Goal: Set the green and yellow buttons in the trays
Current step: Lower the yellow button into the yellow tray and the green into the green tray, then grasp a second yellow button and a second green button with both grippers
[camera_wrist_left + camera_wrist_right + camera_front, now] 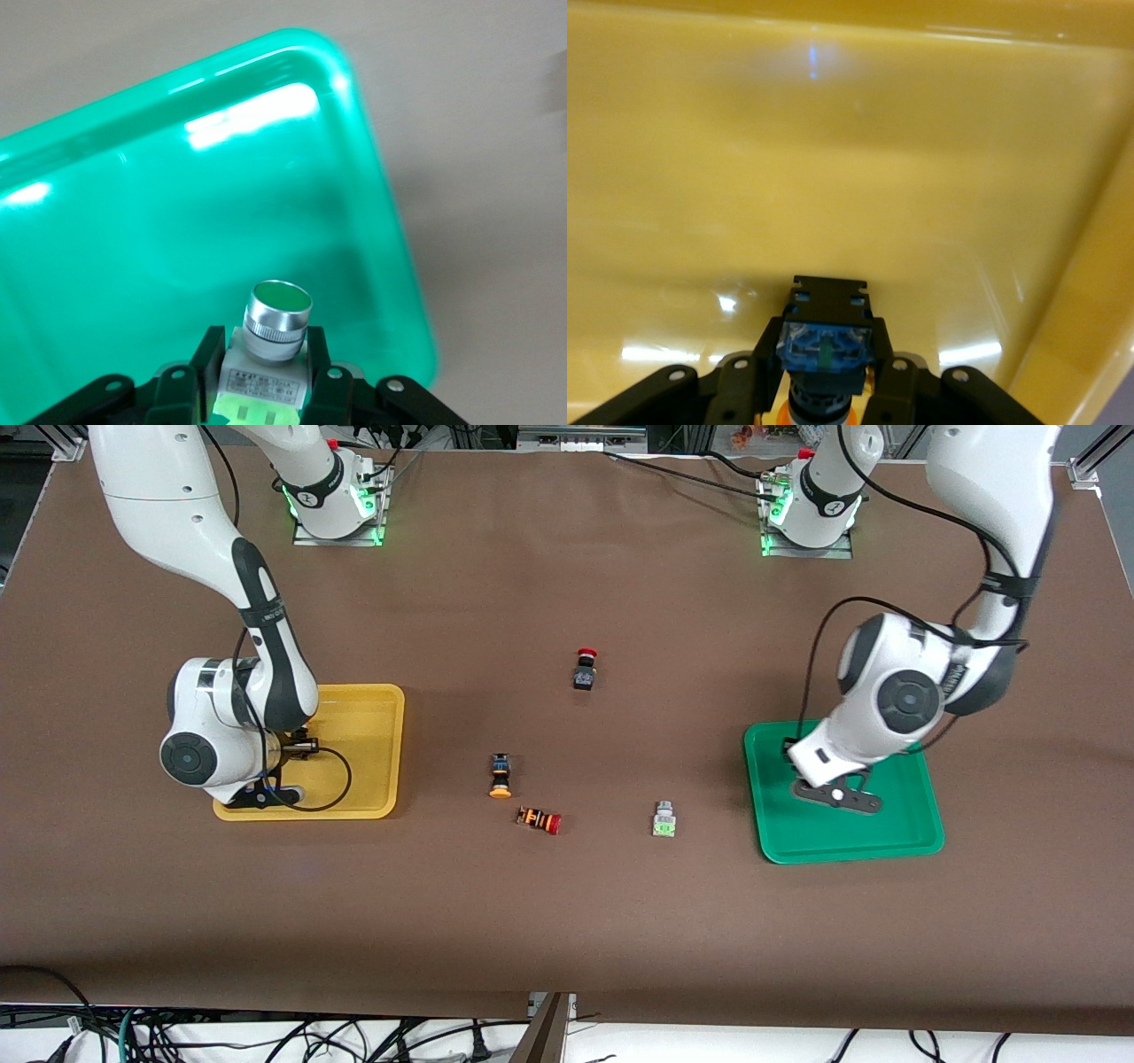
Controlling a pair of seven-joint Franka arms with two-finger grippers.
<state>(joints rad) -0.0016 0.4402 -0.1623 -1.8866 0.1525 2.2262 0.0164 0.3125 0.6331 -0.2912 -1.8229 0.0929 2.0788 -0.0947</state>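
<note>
L gripper (266,376) over the green tray (921,841), fingers (205,359) clamped on a whitish-grey switch w/ green cap (270,341). Cap points up and sideways, green face toward the wrist cam; switch held above the tray floor, not resting. In the front view the held switch is hidden under the L arm's wrist.

R gripper (824,376) low inside the yellow tray (381,731), fingers (764,350) pinched on a black-bodied switch (826,332): blue terminal end faces the wrist cam, bit of orange cap shows below it. Tray wall close beside it. Can't tell whether it touches the tray floor.

Loose on the brown table (567,921), between the two trays:
- orange-capped black switch (500,776), lying on its side, cap toward the front cam.
- red-capped switch (539,820), on its side, just beside the orange one and nearer the cam.
- second whitish-grey/green switch (664,819), toward the green tray, apart from it.
- another red-capped black switch (585,668), farther from the cam than the rest, well apart from them.
</note>
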